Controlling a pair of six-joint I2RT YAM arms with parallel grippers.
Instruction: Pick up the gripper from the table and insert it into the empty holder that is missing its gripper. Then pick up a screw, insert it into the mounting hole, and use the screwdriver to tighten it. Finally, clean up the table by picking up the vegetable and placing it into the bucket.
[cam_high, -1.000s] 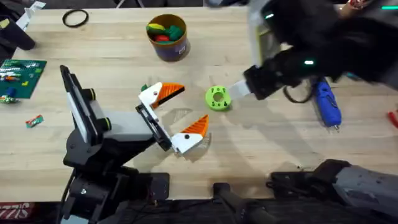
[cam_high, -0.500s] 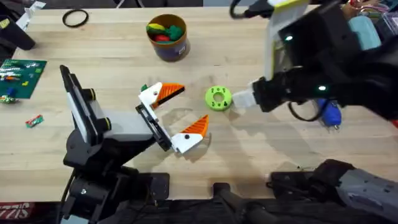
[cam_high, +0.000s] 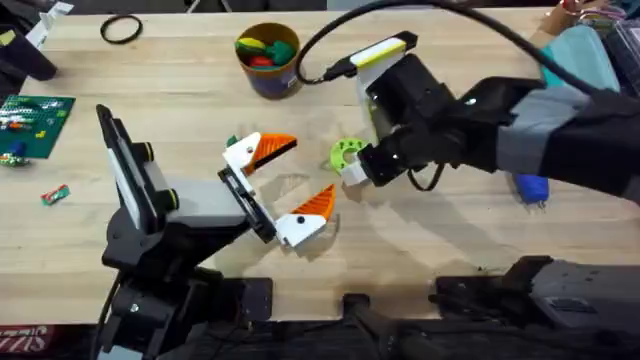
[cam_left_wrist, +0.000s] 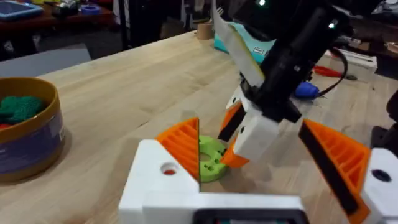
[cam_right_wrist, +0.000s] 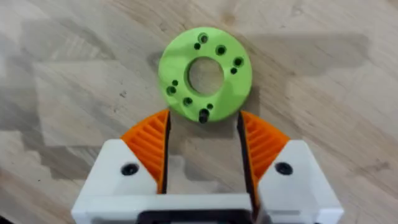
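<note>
Right gripper (cam_right_wrist: 204, 146): spread, 2 orange ribbed pads (cam_right_wrist: 149, 146) on either side of the near edge of the lime-green disc (cam_right_wrist: 205, 73), nothing pinched yet. Poised directly over the disc in the right wrist view; in the overhead view, hanging over the disc (cam_high: 343, 152) near the table's middle. Small dark screw (cam_right_wrist: 203, 116) standing in 1 of the disc's rim holes, nearest the pads, with several other small holes around the central bore.

Likely step, judged from this: going for the screw or the disc. To do it well: centre the pads on the screw rather than on the disc's rim, descend straight, close gently so the disc does not skid on the bare wood.

Right arm reaching across the middle from the right, wrist bent down steeply, cable looping above it.

Left gripper (cam_high: 290, 185): wide open, empty, parked just beside the disc, arm low and level over the table.

Farther out: screwdriver (cam_high: 530, 187) lying beyond the right arm's forearm, mostly covered by it; bucket (cam_high: 270, 75) at the table's far side, with yellow, green and red pieces already inside.
</note>
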